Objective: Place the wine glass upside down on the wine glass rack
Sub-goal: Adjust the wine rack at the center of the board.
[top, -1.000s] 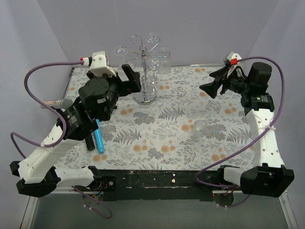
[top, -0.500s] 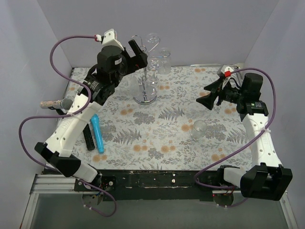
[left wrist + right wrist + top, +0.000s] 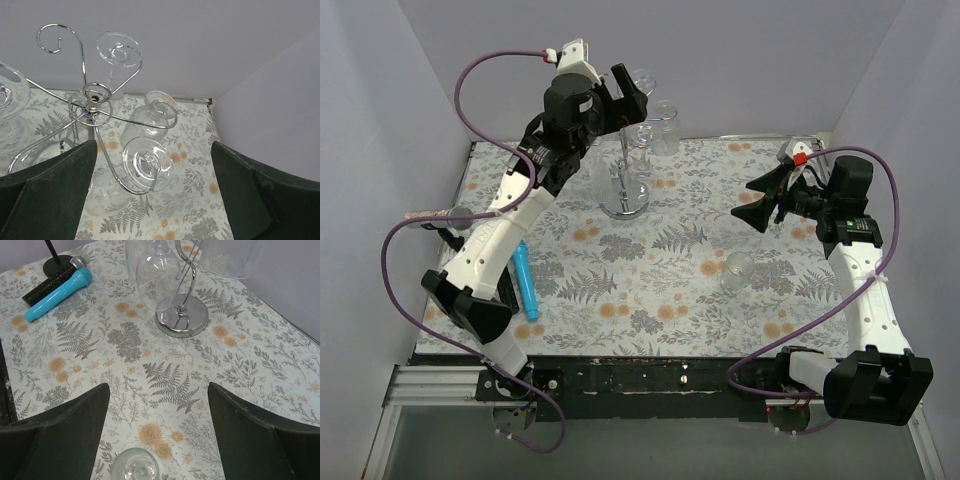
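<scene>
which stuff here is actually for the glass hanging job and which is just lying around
For the job:
- loose wine glass standing on the table
- rack

Lying about:
- blue tube
- black stick beside it

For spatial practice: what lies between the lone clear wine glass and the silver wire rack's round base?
Right wrist view: bare fern-patterned tablecloth between clear wine glass and silver wire rack's base.
</scene>
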`<action>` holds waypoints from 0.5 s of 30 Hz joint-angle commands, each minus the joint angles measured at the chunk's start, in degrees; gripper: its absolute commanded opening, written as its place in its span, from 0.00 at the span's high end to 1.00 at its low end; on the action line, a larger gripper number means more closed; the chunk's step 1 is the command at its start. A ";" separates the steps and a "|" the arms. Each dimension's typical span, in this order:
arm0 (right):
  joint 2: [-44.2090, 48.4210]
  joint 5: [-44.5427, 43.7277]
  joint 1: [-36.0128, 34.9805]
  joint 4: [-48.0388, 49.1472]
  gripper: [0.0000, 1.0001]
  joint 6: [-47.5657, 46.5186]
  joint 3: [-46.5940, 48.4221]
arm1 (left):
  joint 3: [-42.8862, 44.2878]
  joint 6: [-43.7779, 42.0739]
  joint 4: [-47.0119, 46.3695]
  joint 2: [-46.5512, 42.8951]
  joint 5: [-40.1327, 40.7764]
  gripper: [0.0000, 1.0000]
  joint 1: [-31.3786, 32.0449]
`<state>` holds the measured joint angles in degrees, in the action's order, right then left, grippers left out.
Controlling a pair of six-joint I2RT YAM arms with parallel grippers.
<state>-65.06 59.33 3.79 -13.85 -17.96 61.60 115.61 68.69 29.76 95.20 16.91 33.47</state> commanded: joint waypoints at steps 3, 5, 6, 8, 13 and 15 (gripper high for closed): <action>1.42 2.90 0.34 2.95 0.14 1.34 -0.61 | 5.93 1.16 1.61 2.35 -15.04 0.03 -6.83; 1.25 3.16 0.34 3.04 0.14 1.43 -0.61 | 5.33 4.69 0.40 2.97 -18.82 0.03 -8.24; 1.25 3.16 0.43 3.04 0.14 1.61 -0.52 | 4.11 6.36 -1.09 2.80 -19.80 0.04 -8.68; 1.16 3.33 0.43 3.21 0.13 1.78 -0.52 | 2.17 9.61 -4.87 2.71 -22.08 0.07 -9.12; 1.34 3.34 0.43 3.30 0.14 2.05 -0.52 | 3.66 15.77 -7.17 5.00 -26.48 0.15 -11.06; 1.42 3.51 0.51 3.30 0.14 2.05 -0.69 | 2.17 18.23 -8.74 4.91 -27.19 0.17 -11.41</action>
<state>-65.06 61.52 3.84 -13.08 -16.47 61.04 118.28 80.38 24.77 100.40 -4.86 22.92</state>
